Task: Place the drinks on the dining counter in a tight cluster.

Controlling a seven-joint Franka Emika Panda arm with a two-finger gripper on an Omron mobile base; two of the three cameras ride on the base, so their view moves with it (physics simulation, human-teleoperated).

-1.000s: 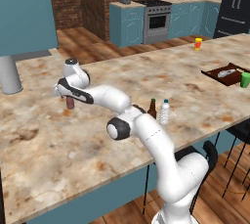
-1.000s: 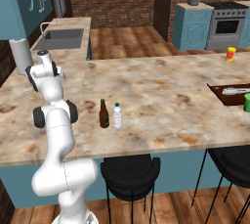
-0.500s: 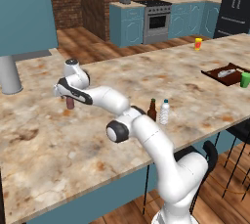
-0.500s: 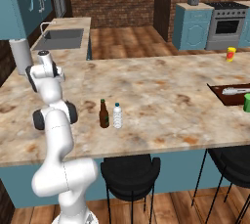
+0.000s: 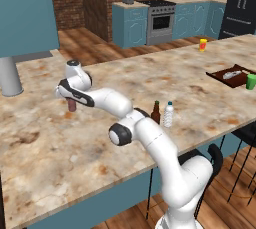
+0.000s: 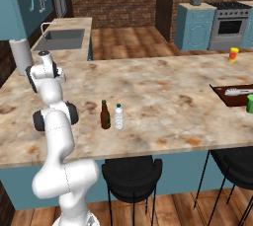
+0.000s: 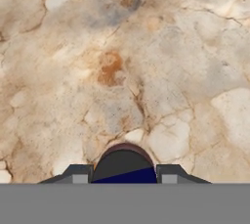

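Hand view showed the gripper (image 7: 124, 176) closed on the maroon can (image 7: 124, 162), which sat squarely between its jaws above the dining counter (image 7: 146, 61).

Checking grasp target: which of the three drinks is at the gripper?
The maroon can, between the gripper fingers, apart from the brown bottle and water bottle standing together.

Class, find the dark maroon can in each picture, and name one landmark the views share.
Left base view: maroon can at far left, under the tool.
Right base view: hidden behind the arm.
Hand view: bottom centre, between the fingertips.
Shared landmark: the marbled dining counter.
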